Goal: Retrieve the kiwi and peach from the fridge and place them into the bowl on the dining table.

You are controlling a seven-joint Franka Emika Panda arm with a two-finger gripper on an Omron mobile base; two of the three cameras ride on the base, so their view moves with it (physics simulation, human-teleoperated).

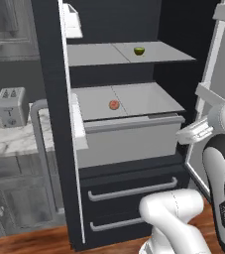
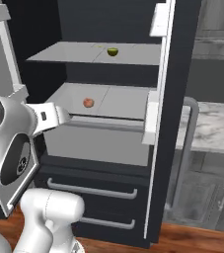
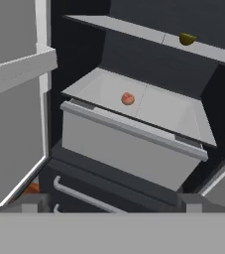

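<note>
step: reach into open fridge | hand fully open, empty | peach lower shelf, kiwi upper | next: advance to peach, close on it

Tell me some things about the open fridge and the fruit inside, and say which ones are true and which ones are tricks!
1. The kiwi sits on a higher shelf than the peach. True.
2. The fridge doors are shut. False: they are open, and the shelves inside show.
3. The gripper is holding the peach. False: it is open, holds nothing, and is away from both fruits.
4. A toaster stands on the marble counter beside the fridge. True.
5. The kiwi and peach touch each other. False: they lie on different shelves, well apart.
</note>
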